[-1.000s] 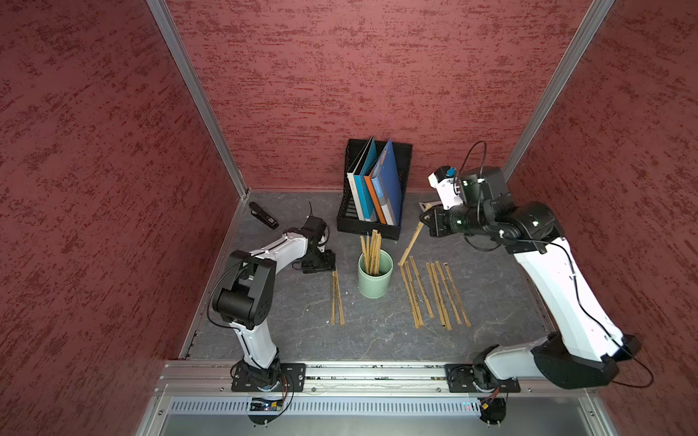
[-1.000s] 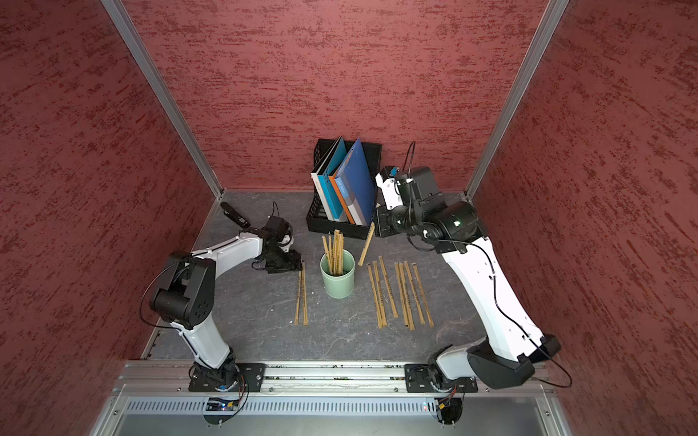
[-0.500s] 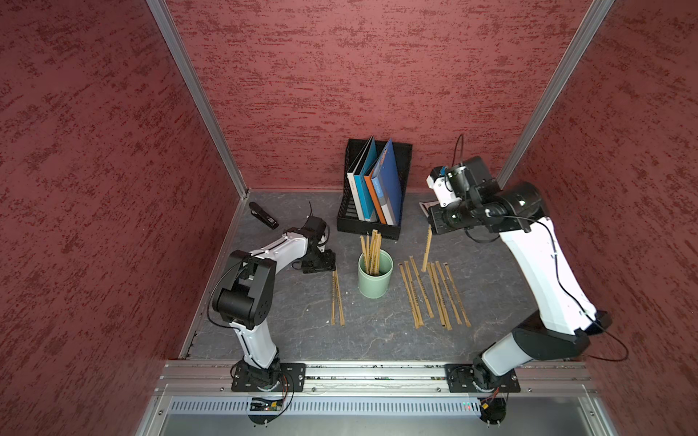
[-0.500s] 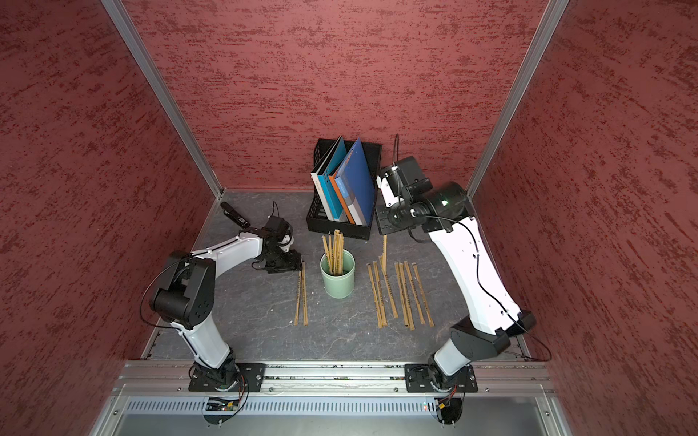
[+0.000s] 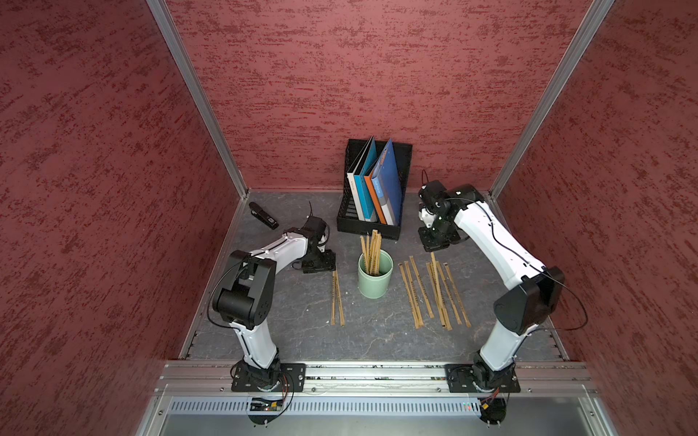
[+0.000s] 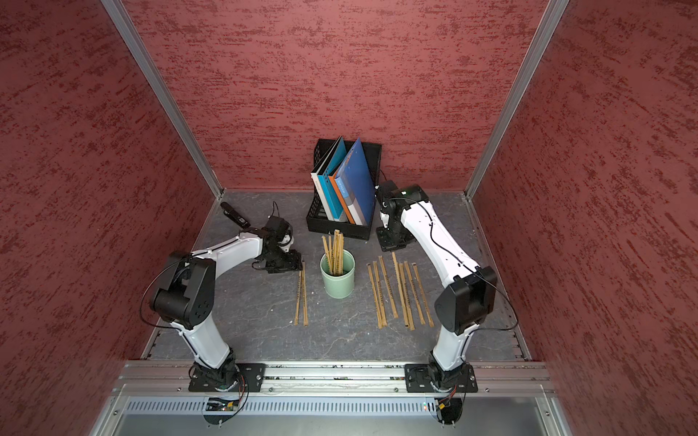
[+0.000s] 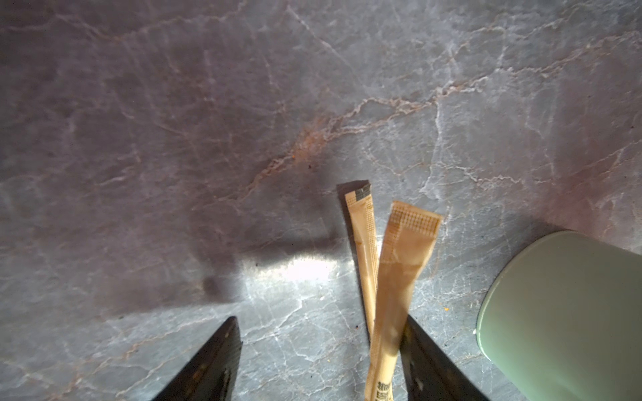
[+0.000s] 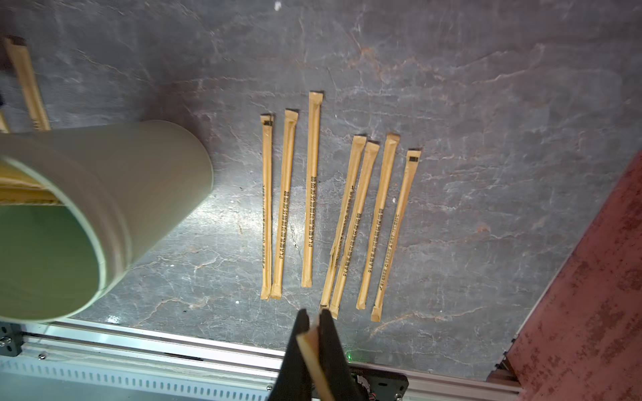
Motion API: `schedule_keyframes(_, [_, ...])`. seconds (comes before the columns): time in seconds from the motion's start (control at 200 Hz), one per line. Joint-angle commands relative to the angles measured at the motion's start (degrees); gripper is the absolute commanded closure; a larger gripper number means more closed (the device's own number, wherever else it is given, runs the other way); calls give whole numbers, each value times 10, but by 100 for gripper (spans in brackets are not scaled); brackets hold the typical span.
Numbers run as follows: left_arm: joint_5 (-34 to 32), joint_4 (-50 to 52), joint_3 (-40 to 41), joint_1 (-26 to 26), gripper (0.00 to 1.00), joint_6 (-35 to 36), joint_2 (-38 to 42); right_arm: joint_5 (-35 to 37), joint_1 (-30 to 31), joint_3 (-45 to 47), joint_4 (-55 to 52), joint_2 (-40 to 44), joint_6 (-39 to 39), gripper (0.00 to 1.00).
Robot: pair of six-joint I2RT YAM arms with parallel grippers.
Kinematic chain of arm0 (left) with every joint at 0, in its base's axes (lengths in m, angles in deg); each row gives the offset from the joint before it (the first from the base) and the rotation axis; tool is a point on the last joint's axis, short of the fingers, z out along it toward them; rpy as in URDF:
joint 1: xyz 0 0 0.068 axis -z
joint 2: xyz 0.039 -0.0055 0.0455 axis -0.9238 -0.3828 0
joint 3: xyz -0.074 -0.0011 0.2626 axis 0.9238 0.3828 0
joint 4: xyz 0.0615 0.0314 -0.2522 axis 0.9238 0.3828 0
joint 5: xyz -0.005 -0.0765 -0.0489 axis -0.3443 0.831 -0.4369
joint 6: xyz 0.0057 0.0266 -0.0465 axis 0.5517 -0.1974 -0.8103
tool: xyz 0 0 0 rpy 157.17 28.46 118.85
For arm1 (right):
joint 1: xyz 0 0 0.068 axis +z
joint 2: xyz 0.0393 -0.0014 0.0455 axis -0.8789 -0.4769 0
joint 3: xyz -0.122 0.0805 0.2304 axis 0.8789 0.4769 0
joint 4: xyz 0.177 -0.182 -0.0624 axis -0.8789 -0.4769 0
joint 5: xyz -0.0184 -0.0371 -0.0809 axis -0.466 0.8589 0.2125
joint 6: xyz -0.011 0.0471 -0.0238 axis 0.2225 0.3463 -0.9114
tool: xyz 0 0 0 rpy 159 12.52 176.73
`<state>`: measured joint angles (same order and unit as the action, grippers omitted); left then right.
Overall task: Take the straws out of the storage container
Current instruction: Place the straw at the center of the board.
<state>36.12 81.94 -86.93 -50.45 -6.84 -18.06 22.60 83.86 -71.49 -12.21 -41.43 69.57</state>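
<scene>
- The right end effector (image 8: pixel 313 312) is clamped on one end of a single straw (image 8: pixel 348 180). That straw's long axis runs straight out from the fingertips, and its far end appears to be still in the air above the laid-out row.
- The coming move looks like lowering the straw to the counter, then releasing it. The row lies directly ahead of the jaws, on the side of the one storage container (image 5: pixel 372 285) nearer the right arm.
- That row holds seven roughly parallel loose straws, not counting the gripped one.
- The left end effector (image 7: pixel 319 323) stands open and grips nothing. It sits at the ends of two straws (image 5: pixel 337 298) lying just beside the container's opposite side.
- About six upright straws (image 5: pixel 372 245) stand bunched in the container, leaning toward the file holder (image 5: pixel 351 228). They overlap too much for an exact count.
- Both end effectors are near the container, and the left looks slightly nearer.
</scene>
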Motion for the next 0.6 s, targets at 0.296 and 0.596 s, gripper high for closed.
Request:
schedule_keyframes(0.296, [1, -7, 0, -1, 28, 10, -29, -44, -27, 82, 97, -78, -16, 100])
schedule_keyframes(0.596, [-1, -4, 0, -1, 28, 12, -35, -53, -36, 97, 121, -114, -15, 100])
